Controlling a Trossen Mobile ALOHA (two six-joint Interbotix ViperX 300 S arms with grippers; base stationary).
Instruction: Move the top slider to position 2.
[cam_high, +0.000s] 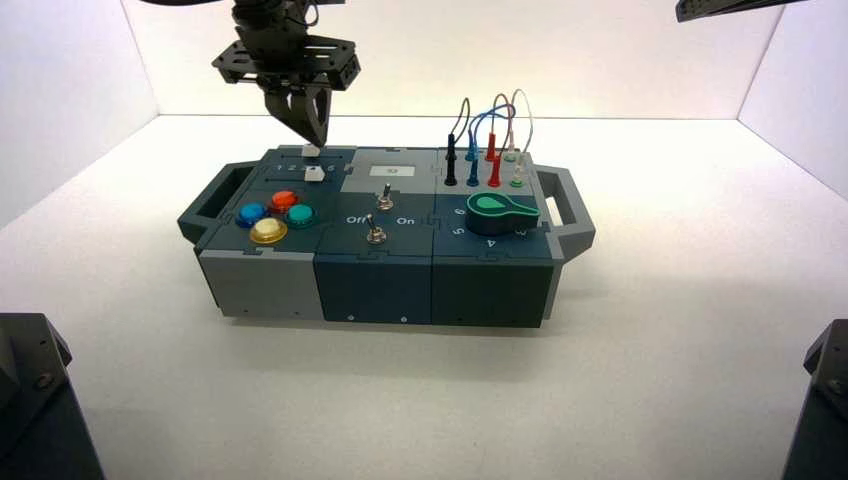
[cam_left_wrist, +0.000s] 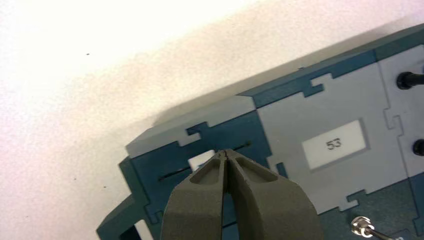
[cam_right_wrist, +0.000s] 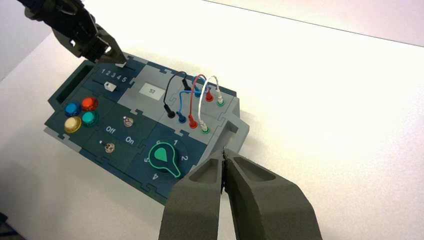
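The top slider (cam_high: 310, 150) is a small white knob on a thin dark slot at the box's far left. It also shows in the left wrist view (cam_left_wrist: 199, 161), partly behind my finger. My left gripper (cam_high: 312, 137) is shut, and its tips (cam_left_wrist: 226, 153) rest against the knob's side, not around it. From the right wrist view the left gripper (cam_right_wrist: 119, 59) stands over the knob (cam_right_wrist: 120, 64). The printed row of digits lies just nearer, with the "2" (cam_right_wrist: 109, 73) second in it. The twin white knob (cam_high: 315, 173) sits on its own slot, just nearer than that row. My right gripper (cam_right_wrist: 225, 156) is shut and empty, held high off the box's right side.
The box (cam_high: 380, 285) also bears coloured round buttons (cam_high: 274, 214), two toggle switches (cam_high: 378, 218) marked Off and On, a green dial (cam_high: 502, 211), plugged wires (cam_high: 485, 150) and a small label reading 53 (cam_left_wrist: 334, 144). Handles stick out at both ends.
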